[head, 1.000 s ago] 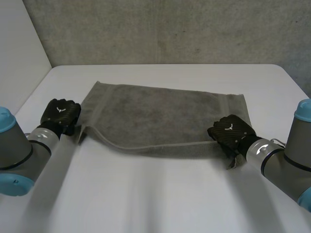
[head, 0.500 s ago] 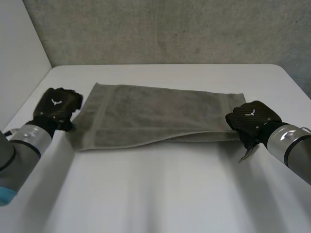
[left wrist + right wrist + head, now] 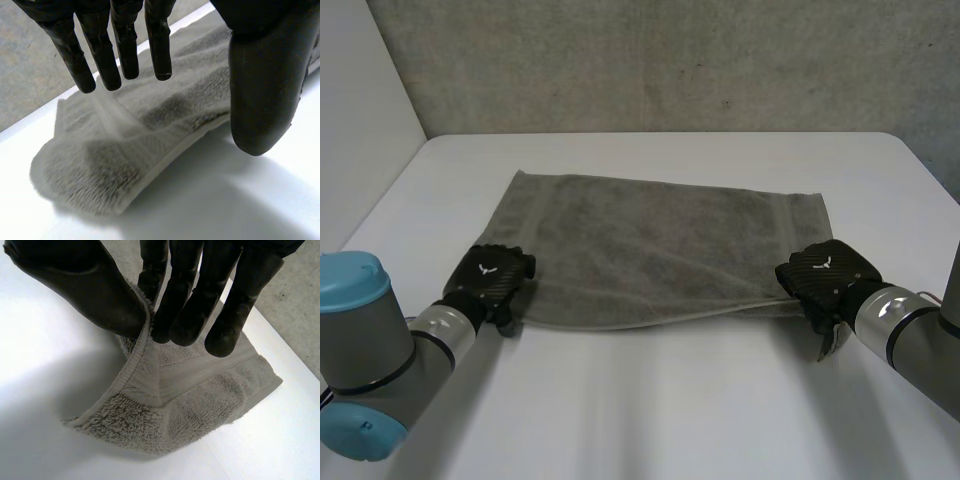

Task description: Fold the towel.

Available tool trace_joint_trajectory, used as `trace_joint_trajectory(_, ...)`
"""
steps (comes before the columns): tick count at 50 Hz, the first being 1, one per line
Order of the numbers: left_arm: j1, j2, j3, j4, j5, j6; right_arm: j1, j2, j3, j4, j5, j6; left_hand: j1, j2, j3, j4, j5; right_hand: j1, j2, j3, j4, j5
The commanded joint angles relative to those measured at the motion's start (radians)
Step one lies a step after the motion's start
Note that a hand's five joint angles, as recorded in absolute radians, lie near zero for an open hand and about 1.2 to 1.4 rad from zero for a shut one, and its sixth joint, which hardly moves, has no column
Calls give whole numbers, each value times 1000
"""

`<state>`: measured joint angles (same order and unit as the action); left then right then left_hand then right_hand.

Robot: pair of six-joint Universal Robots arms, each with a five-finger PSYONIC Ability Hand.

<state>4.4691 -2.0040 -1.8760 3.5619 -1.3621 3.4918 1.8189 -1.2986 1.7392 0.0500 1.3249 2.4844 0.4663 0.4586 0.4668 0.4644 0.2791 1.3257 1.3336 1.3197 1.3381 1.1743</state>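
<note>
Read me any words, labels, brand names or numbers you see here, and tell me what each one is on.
No readable words or numbers anywhere.
On the back of the black left hand: a white winged emblem, no letters.
On the back of the black right hand: the same emblem, no letters.
On the grey terry towel: no tag or print shows.

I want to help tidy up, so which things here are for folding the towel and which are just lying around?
For the job:
towel, spread out
left hand, open, at the towel's near left corner
right hand, pinching the towel's near right corner

Just there:
table, under it all
wall, behind
</note>
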Motion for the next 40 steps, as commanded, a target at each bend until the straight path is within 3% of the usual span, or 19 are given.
trace_joint_trajectory(1, 15, 8, -29, 12, -15, 9, -1, 9, -1, -4, -1, -1, -3, 4, -4, -1, 9, 71, 63, 77, 58, 47)
trace_joint_trajectory(14, 50, -29, 0, 101, -14, 9, 7, 13, 10, -6, -1, -1, 76, 83, 75, 78, 88, 71, 63, 77, 58, 47)
trace_joint_trajectory(29, 52, -78, 35, 106, -15, 9, 0, 13, 13, -6, 1, 2, 129, 137, 128, 131, 142, 71, 63, 77, 58, 47)
trace_joint_trajectory(40, 81, -61, 34, 138, -15, 9, 5, 15, 14, -4, 1, 4, 343, 351, 342, 345, 356, 71, 63, 77, 58, 47)
